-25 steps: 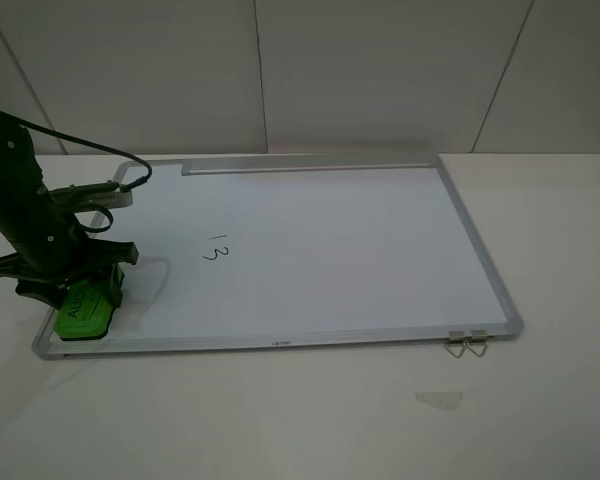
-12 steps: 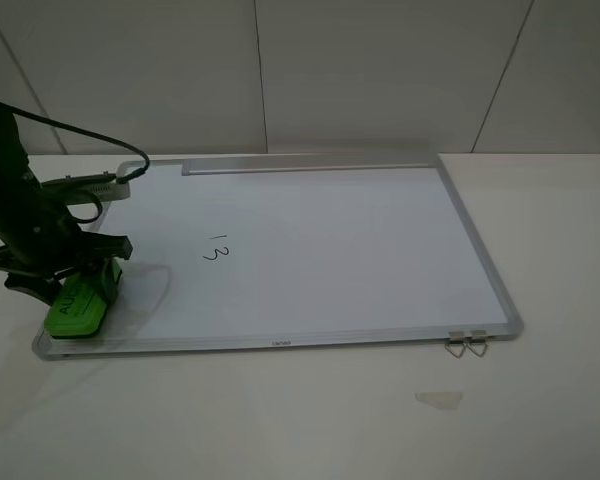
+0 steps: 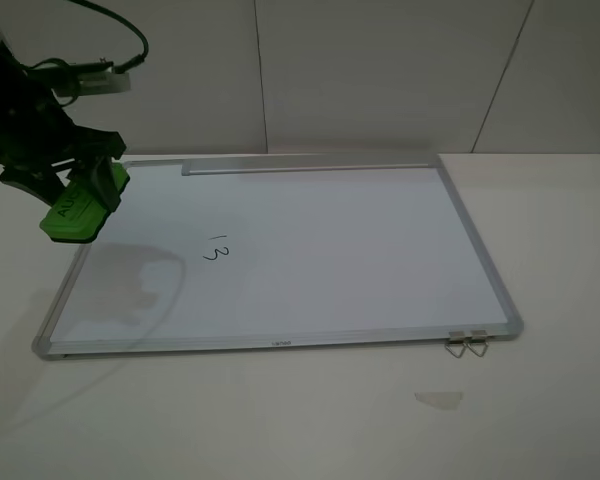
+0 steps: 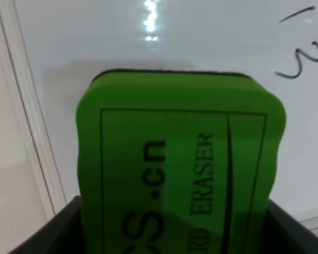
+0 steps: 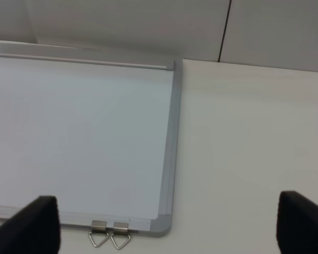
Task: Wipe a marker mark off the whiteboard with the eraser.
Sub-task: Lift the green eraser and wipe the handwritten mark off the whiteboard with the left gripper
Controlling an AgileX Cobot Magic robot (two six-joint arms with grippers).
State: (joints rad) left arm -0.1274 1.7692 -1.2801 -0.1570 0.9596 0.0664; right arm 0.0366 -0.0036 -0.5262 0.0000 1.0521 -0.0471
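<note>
Green eraser held up, ready to come down and wipe.
The left claw is clamped on the eraser, in the air over the whiteboard's 8 o'clock corner. Next, I think, it should go toward 2 o'clock, land flat on the marker mark and rub. The right claw is wide apart and holds nothing. The table and walls are white.

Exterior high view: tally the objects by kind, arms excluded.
whiteboard: 1
eraser: 1
marker mark: 1
metal clips: 2
pale scrap on the table: 1
Total: 6
</note>
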